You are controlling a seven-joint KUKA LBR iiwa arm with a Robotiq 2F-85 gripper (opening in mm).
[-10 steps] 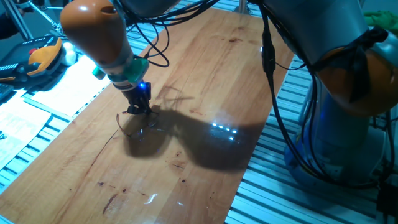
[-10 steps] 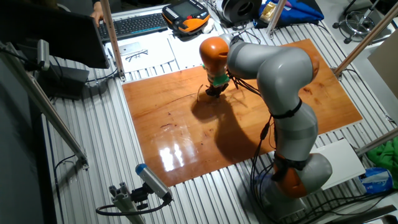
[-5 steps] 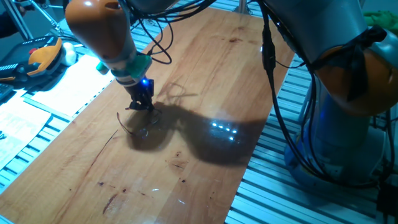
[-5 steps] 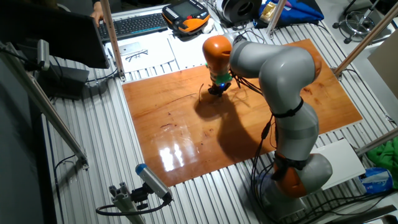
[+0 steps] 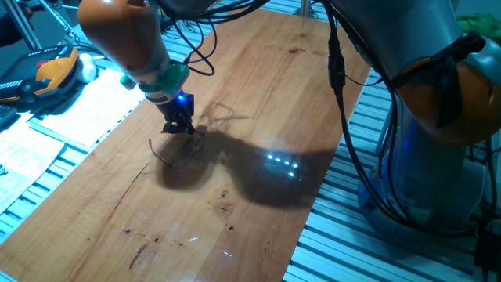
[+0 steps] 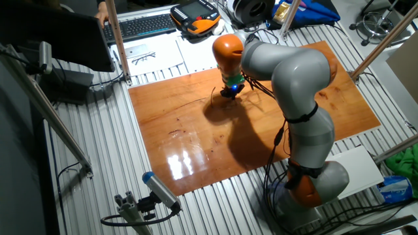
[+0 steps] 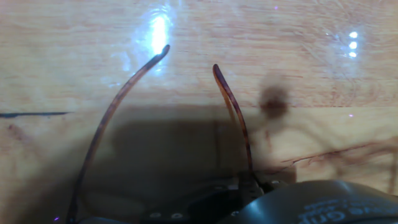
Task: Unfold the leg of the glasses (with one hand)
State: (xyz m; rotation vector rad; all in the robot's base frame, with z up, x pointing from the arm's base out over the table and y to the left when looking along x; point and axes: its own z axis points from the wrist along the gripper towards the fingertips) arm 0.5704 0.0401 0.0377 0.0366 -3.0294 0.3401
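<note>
The glasses [image 5: 159, 157] are a thin reddish-brown wire frame lying on the wooden board [image 5: 258, 94], just left of and below my gripper [image 5: 178, 130]. In the other fixed view the glasses [image 6: 214, 98] show only as a fine line beside the gripper [image 6: 226, 95]. The hand view shows two slim legs reaching away from me. The left leg [image 7: 115, 112] lies free. The right leg [image 7: 233, 109] runs straight into the gripper [image 7: 249, 183], whose fingers appear shut on it. The rims are hidden under the hand.
The arm casts a wide dark shadow [image 5: 235, 176] over the board's middle. An orange hand-held pendant [image 5: 55, 70] and white papers [image 5: 78, 110] lie off the board's left edge. A keyboard [image 6: 140, 26] and the same pendant [image 6: 194, 16] sit behind the board. Black cables [image 5: 337, 70] hang nearby.
The gripper has lifted slightly and shifted toward the board's far side, staying at the glasses' leg. The frame has shifted a little with it.
</note>
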